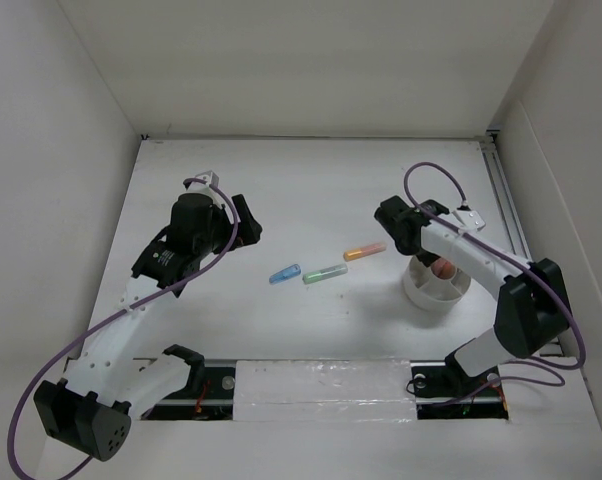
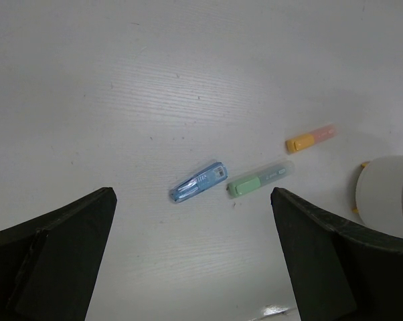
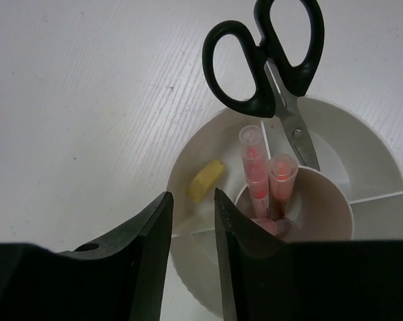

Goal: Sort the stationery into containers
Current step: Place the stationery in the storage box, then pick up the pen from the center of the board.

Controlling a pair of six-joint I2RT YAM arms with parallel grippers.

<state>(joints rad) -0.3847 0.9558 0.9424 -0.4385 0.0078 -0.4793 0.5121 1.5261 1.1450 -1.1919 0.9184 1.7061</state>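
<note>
there, scissors [image 3: 264,50] blades-down in the cup [image 3: 370,137], handles up

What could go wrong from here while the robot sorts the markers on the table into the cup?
The scissors lean out over the cup rim, so the right claw, close by, might tip them out. The blue marker and green marker lie close together; grabbing one may push the other away.

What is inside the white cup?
Two pens stand in the centre well, a yellow block lies in a ring compartment, and the scissors stand blades-down in another. The right gripper hides the near side of the cup.
</note>
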